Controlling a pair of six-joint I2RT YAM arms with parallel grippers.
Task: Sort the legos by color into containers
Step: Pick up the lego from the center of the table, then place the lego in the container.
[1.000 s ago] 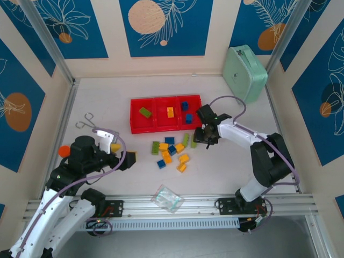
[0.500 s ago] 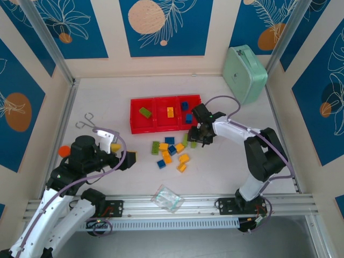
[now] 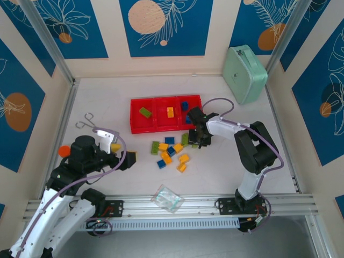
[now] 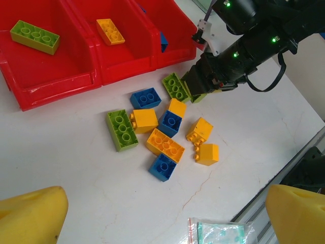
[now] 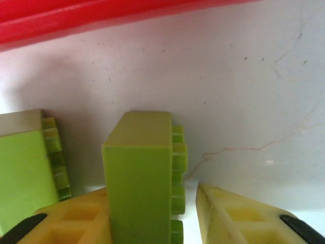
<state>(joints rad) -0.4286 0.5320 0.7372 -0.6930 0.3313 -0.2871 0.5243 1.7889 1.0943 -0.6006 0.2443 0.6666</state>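
The right gripper (image 3: 198, 138) is down on the white table (image 3: 107, 102), just in front of the row of three joined shallow red plastic bins (image 3: 135, 124) and at the right edge of the loose heap. In the right wrist view its yellow fingers (image 5: 238, 218) stand either side of a lime green plastic lego brick (image 5: 139, 173). The left finger seems to lie against the brick's smooth face. A thin strip of table shows between the studs and the right finger, so the jaws are parted around the brick and not pinching it. The brick's long axis runs along the fingers toward the red bin wall, and its studs point sideways at the right finger. A second lime green brick (image 5: 25, 168) lies just beside it, parallel, with its studs turned the same way.

The left gripper (image 3: 123, 151) hovers left of the heap, well apart from it, with its jaws spread wide and holding nothing.

In the left wrist view a third lime green brick (image 4: 122, 129) lies flat, studs up. Five orange-yellow bricks (image 4: 165, 145) and three blue bricks (image 4: 145, 97) cluster beside it, several of them touching.

The left bin holds one lime green brick (image 4: 34, 36), the middle bin one orange-yellow brick (image 4: 110, 31), and the right bin blue ones (image 3: 184, 106).

A clear plastic bag (image 3: 167, 198) lies near the front rail, and a mint-green rounded case (image 3: 245, 72) stands at the far right.
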